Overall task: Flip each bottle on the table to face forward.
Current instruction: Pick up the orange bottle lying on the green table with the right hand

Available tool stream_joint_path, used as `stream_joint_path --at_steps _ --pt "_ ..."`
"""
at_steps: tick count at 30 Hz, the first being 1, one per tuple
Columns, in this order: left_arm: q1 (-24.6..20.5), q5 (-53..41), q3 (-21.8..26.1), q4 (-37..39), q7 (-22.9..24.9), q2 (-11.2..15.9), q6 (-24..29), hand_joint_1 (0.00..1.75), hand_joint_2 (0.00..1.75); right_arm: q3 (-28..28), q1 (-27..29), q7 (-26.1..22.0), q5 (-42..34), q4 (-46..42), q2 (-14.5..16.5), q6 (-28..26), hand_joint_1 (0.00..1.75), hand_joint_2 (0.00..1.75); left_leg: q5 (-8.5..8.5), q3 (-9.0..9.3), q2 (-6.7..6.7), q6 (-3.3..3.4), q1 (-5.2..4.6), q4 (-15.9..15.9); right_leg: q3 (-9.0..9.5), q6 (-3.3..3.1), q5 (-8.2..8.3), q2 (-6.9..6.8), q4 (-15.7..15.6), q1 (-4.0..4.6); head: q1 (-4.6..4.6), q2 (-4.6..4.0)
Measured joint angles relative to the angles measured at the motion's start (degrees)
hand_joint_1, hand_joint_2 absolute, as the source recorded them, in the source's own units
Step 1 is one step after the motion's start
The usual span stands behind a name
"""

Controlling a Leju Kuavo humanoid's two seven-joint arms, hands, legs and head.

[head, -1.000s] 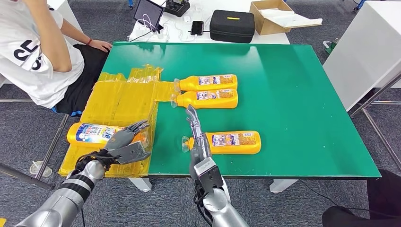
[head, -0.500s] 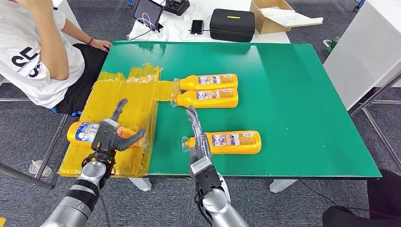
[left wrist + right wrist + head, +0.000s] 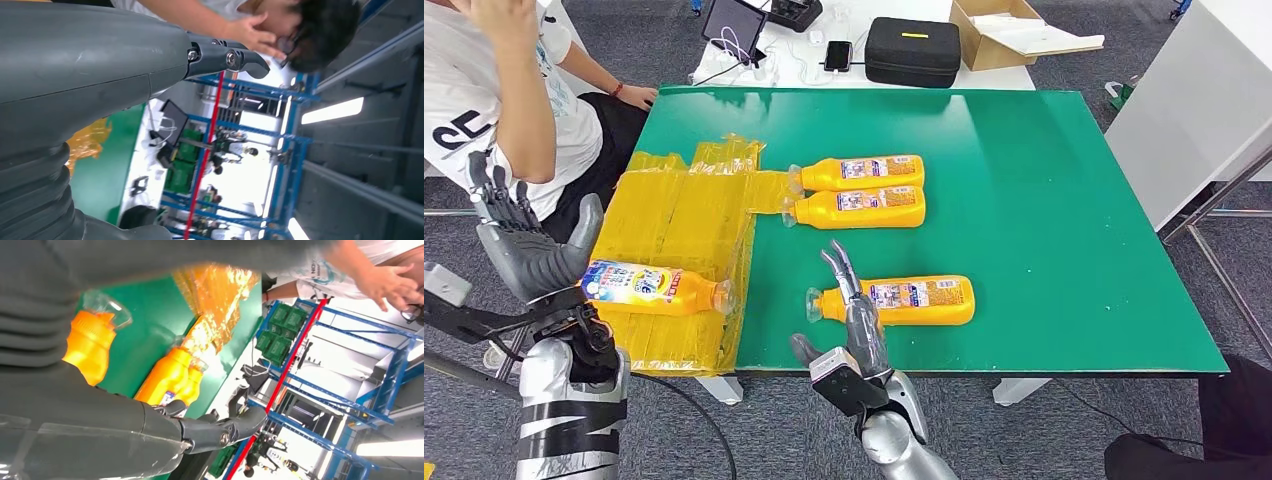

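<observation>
Bottles: four orange ones lie on their sides. I see the blue-labelled bottle (image 3: 652, 287) on the yellow taped sheet (image 3: 679, 215) at the near left edge of the table (image 3: 1044, 200), cap pointing right. The near bottle (image 3: 894, 300) lies on the green surface at near centre. The two far bottles (image 3: 856, 173) (image 3: 854, 207) lie side by side, touching, farther in.

My left robot hand (image 3: 529, 245) is raised off the left edge of the table, palm up, fingers spread, holding nothing. My right robot hand (image 3: 849, 320) is flat and open, fingers pointing upward, well above the near bottle; they do not touch it.

Hazards, as I judge them:
1. The blue-labelled bottle sits close to the near left edge. A sideways nudge could roll it off.
2. The yellow sheet looks wrinkled and glossy. A bottle may slide on it during a flip.
3. A person (image 3: 494, 110) sits just beside the left robot hand. A wide swing risks contact.
4. An open-fingered push on the near bottle's neck could spin it instead of turning it.
</observation>
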Motion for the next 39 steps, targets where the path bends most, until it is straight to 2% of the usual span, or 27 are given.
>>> stream_joint_path --at_steps 9,11,13,17,26,31,39 --pt "1.13 0.2 1.71 -3.11 0.07 -1.32 -0.44 0.0 1.75 -0.29 0.06 0.4 0.56 -0.14 -1.42 -0.08 0.0 1.75 0.01 0.0 0.0 0.01 0.0 0.0 0.0 0.01 0.01 -0.01 0.0 0.0 0.0 0.0" --pt "1.23 0.67 2.09 -3.25 0.07 -1.54 -1.49 0.0 1.75 -0.44 0.06 2.25 2.59 -0.16 -1.75 -0.12 0.0 1.75 0.0 -0.01 0.0 0.0 0.0 0.0 0.0 0.01 0.01 -0.01 0.0 0.0 -0.01 0.0" --pt "1.57 1.56 2.76 -3.19 0.07 -1.81 -3.06 0.0 1.75 -0.98 0.05 6.23 6.23 -0.35 -2.71 0.45 0.0 1.75 0.0 -0.01 0.0 0.0 -0.01 0.0 0.0 0.01 0.0 0.0 0.0 -0.01 -0.02 0.0" --pt "3.41 2.94 3.86 -2.27 0.13 -1.97 -4.13 0.0 1.75 -3.52 0.2 14.3 11.61 -1.05 -6.5 4.79 0.0 1.75 0.0 -0.06 -0.03 0.02 -0.06 0.01 -0.01 0.02 0.01 -0.01 -0.01 -0.05 0.01 0.0" --pt "7.63 0.53 5.12 1.9 0.18 -1.98 -3.89 0.0 1.75 -9.58 1.32 23.19 15.07 -3.56 -16.06 16.66 0.0 1.75 -0.07 -0.05 -0.02 0.1 -0.11 0.02 -0.03 0.04 0.01 -0.01 -0.03 -0.09 -0.02 0.01" --pt "8.65 -2.26 5.05 5.14 0.18 -2.03 -3.57 0.0 1.75 -12.16 0.29 24.09 17.01 -3.91 -19.83 18.16 0.0 1.75 -0.07 -0.05 -0.03 0.15 -0.11 0.02 0.01 0.06 0.0 -0.01 -0.03 -0.08 -0.01 0.01" --pt "8.58 -3.49 3.33 9.12 0.18 -1.93 -2.7 0.0 1.75 -13.48 -3.44 23.93 18.67 -0.45 -21.55 18.02 0.0 1.75 -0.02 -0.05 -0.02 0.18 -0.11 0.02 0.01 0.1 0.05 -0.01 -0.03 -0.08 -0.02 0.0"
